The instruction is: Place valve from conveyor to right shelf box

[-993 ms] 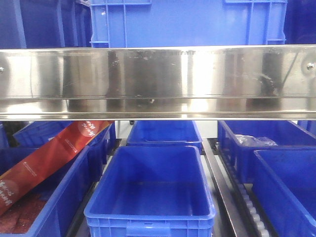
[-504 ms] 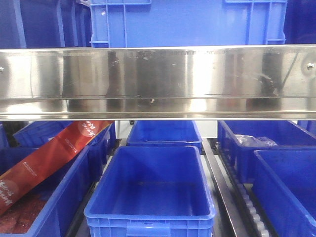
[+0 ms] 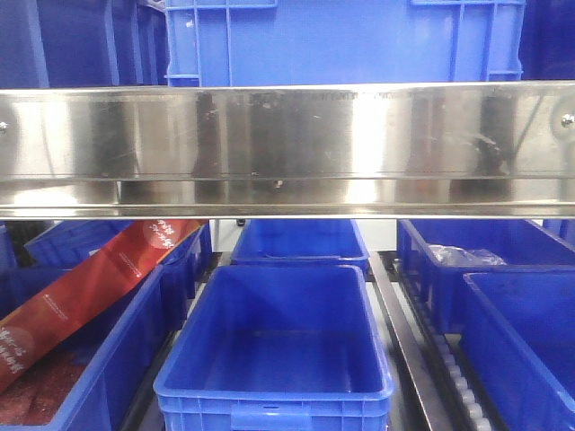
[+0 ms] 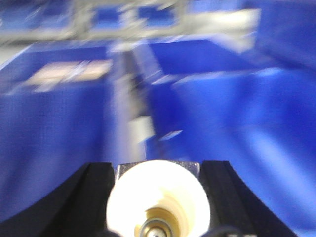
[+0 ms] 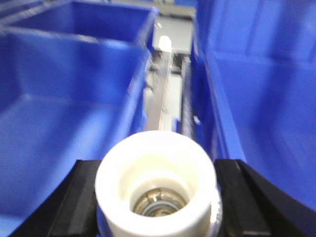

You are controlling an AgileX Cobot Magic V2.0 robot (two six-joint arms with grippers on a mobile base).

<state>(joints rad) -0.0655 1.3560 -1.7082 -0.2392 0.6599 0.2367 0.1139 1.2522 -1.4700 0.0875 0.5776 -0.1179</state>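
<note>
With right gripper point(image 5: 159, 210) clamped on valve point(image 5: 155, 170) and left gripper point(image 4: 158, 210) on a similar fitting point(image 4: 158, 190), shift off rail point(image 5: 165, 94), over box point(image 5: 266, 98), then release low.

Passage is barred across the middle by the steel beam point(image 3: 287, 148), and room is left beneath it, over the centre bin point(image 3: 274, 388), flanked by the right bin point(image 3: 530, 341).

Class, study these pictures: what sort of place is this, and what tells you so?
Most likely a warehouse or factory storeroom: rows of open blue plastic bins, a long steel shelf rail across them, and a roller track running between the bins.
</note>
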